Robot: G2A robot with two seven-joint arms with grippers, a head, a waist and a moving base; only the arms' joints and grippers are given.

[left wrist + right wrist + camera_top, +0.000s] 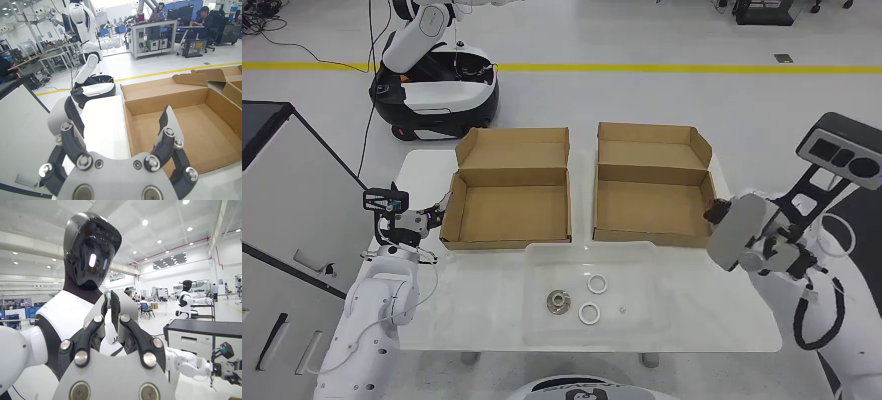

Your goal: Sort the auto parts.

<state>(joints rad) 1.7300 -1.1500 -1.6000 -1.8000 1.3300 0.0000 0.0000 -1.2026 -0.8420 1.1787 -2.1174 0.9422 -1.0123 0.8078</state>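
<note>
While the right gripper (pixel 110 298) is pinched nearly closed on a short threaded metal bolt (pixel 108 300), gripped between its ribbed pads with the bolt's end poking out past the fingertips, the other loose parts lie in the clear plastic tray (pixel 642 265) at the near middle of the white table (pixel 477 305). In the top view this arm is held up off the table, just past the tray's far right corner.

Inside the tray, a flanged metal hub (pixel 559 300) lies left of centre. Two white rings (pixel 596 284) lie apart from it, one toward the tray's far side and the other at its near side, right of the hub. A small pale piece (pixel 623 309) lies alone toward the tray's right side; it is too small to identify.

The left gripper (pixel 118 108) is spread wide with nothing between its fingers. It sits beyond the tray's far left corner.

Two open cardboard boxes stand side by side just behind the tray. The left box (pixel 512 215) is behind its left half, with the left gripper over that box's outer wall. The right box (pixel 647 210) is behind the tray's right half. Both have their lid flaps folded back, away from the tray.
</note>
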